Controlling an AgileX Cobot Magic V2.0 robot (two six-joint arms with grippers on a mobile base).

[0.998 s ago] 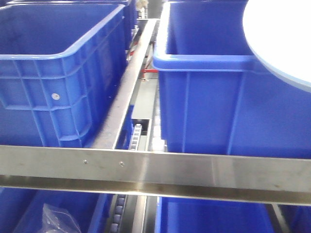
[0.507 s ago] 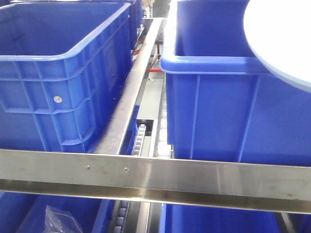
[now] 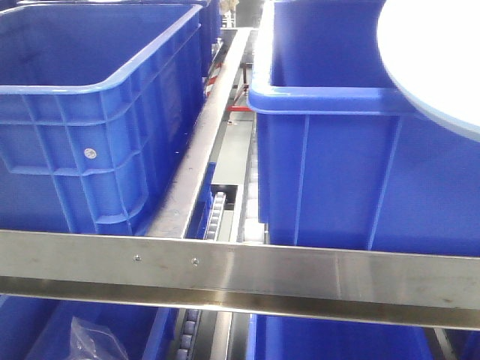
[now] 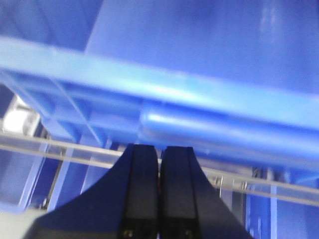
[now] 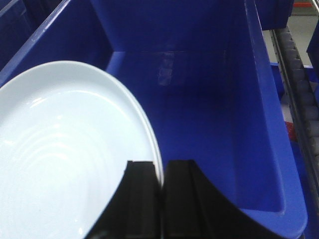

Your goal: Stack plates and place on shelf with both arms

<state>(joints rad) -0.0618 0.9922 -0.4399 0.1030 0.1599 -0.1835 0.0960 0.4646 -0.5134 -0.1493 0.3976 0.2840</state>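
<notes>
Plate (image 3: 442, 60) hangs at the upper right of the front view, over the open right crate (image 3: 330, 172) and above the shelf's steel rail (image 3: 240, 270). A second ago the crates sat further left in this view. Half a second ago they had slid right, and since then almost nothing has shifted except the plate's edge, which has crept a touch to the right. That reads as the approach to the shelf being over, with the rig settled in front of it.

Seen from the right wrist, the right gripper (image 5: 163, 169) is pinched tight on the plate's near rim (image 5: 65, 149). The dish tilts out to the left above the crate's bare floor (image 5: 214, 149) and does not appear to touch it. Only one white face shows, so I cannot tell whether a second plate lies beneath it.

The left gripper (image 4: 159, 154) has its fingers pressed together with nothing visible between them. It sits close under a blue crate rim (image 4: 164, 94), apparently taking no share of the load.

The left crate (image 3: 97, 135) and the roller track (image 3: 217, 210) between the two crates are undisturbed. With the plate carried by a single rim pinch, the likely remaining step is to lower it and let go. The risk there is the dish swinging or slipping from that narrow hold before it rests on something.
</notes>
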